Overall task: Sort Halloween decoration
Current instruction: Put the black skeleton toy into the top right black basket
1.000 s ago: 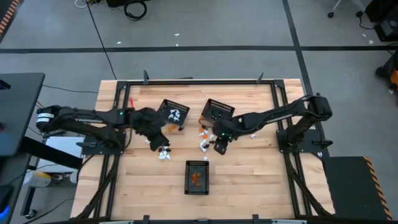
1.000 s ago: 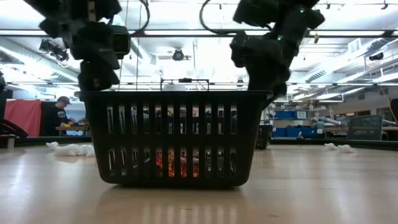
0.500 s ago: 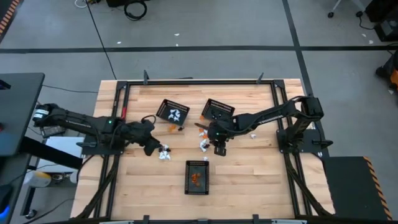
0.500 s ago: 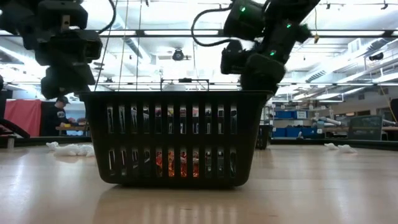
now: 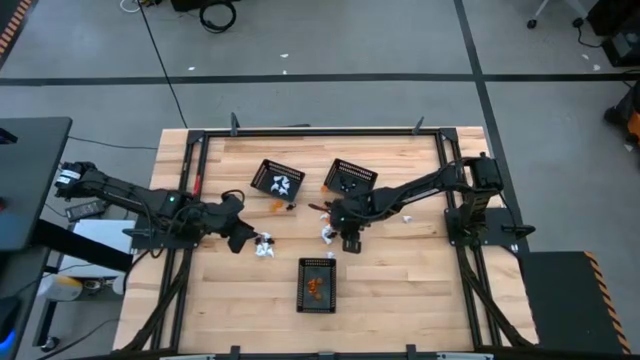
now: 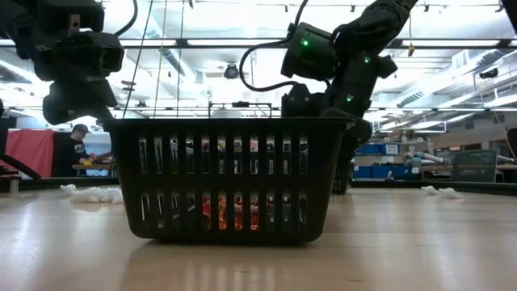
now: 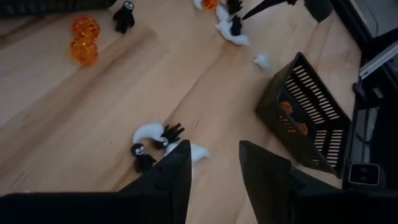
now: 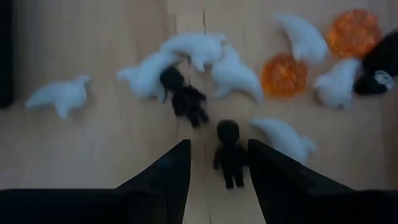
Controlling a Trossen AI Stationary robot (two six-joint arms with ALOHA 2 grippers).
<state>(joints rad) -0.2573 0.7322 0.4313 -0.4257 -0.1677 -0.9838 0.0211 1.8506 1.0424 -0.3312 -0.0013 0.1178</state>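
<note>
The Halloween decoration lies in loose groups on the table. White ghosts, black figures and orange pieces (image 8: pixel 284 73) form the middle pile (image 5: pixel 328 228). My right gripper (image 8: pixel 216 163) hangs open right above it, pointing steeply down, with a small black figure (image 8: pixel 230 152) lying between its fingertips; no touch shows. A smaller group of white and black trinkets (image 7: pixel 163 140) lies just ahead of my left gripper (image 7: pixel 214 168), which is open and empty over the table's left part (image 5: pixel 240 238). In the low view the near basket hides my right gripper's fingertips.
Three black mesh baskets stand on the table: one with white trinkets (image 5: pixel 279 181) and one with black ones (image 5: pixel 350 178) at the back, one with orange ones (image 5: pixel 318 284) near the front. Two orange pieces (image 7: pixel 84 40) and a stray white trinket (image 5: pixel 407 215) lie loose.
My left gripper has drawn back from the white-trinket basket toward the table's left and near side, turning as it went. My right gripper has sunk toward the middle pile and rolled about its own axis. The trinkets lie as before.
</note>
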